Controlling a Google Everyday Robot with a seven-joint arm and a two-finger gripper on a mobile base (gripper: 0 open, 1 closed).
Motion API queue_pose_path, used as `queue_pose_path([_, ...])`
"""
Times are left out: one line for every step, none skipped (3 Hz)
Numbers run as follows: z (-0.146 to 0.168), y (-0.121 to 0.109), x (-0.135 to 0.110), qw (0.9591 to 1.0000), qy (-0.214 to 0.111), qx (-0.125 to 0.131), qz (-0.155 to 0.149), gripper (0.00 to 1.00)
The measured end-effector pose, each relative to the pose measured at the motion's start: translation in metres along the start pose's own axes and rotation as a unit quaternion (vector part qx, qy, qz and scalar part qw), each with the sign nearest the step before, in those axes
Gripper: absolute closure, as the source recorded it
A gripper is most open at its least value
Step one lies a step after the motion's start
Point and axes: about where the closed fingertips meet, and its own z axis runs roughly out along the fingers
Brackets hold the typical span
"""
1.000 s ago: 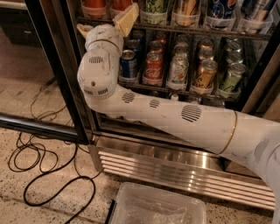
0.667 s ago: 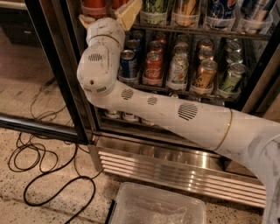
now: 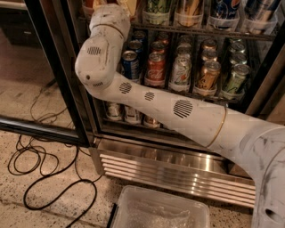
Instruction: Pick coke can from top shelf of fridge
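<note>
The fridge [image 3: 79,89] stands with its glass door open. The top shelf [image 3: 200,29] carries a row of cans cut off by the frame's top edge. A reddish can bottom [image 3: 89,6] shows at its left end, beside my wrist; its lettering is out of view. A red Coca-Cola can [image 3: 156,69] stands on the rack below. My white arm [image 3: 147,95] reaches up into the fridge. My gripper [image 3: 128,5] is at the top shelf's left part, mostly cut off by the top edge.
A blue Pepsi can [image 3: 130,64], silver, gold-brown and green cans share the middle rack. More cans stand on a lower rack behind my arm. Black cables [image 3: 40,164] lie on the floor at left. A clear plastic bin [image 3: 160,211] sits below the ribbed steel base [image 3: 178,171].
My arm has risen and the gripper has moved up a little at the top shelf, now mostly beyond the frame's top edge.
</note>
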Motion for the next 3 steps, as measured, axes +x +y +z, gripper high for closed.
queue_pose_path([0.0097, -0.0114, -0.0017, 0.9996, 0.001, 0.028, 0.006, 0.37])
queue_pose_path([0.0143, -0.0192, 0.0012, 0.9990, 0.008, 0.043, 0.008, 0.33])
queue_pose_path([0.0142, -0.0199, 0.0081, 0.9988, 0.024, 0.041, 0.011, 0.30])
